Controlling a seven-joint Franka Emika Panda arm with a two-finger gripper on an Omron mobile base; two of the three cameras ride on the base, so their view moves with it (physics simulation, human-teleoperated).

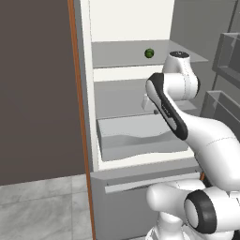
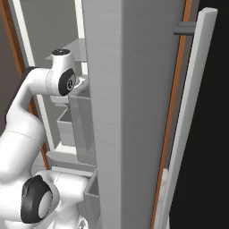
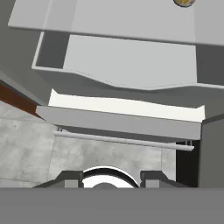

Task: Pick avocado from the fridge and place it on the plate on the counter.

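One small, round, dark green avocado (image 1: 149, 53) rests on a flat grey upper shelf (image 1: 126, 54) inside the fridge (image 1: 93, 117), above the pincer and well apart from it. The fruit surface is smooth and matte. In the left base view the white, glossy arm bends into the open cabinet at mid height, and its wrist hides the pincer.

In the hand view the pincer (image 3: 110, 178) points down across the fridge front. Its two dark, blocky fingertips (image 3: 70, 178) stand well apart, so the pincer is wide, with nothing between them. Ahead of the pincer lies a pale grey drawer (image 3: 127, 65) with thin straight walls and a wavy front lip. Nearer the pincer runs a flat white ledge, then a grey panel carrying a slim, cylindrical handle bar (image 3: 122, 141). A mottled grey tiled floor (image 3: 26, 144) lies to the side of the pincer. An orange-brown edge strip (image 1: 80, 117) runs vertically along the fridge side. At the far edge of the hand view, a small yellowish round object (image 3: 183, 2) sits on a shelf, cropped.
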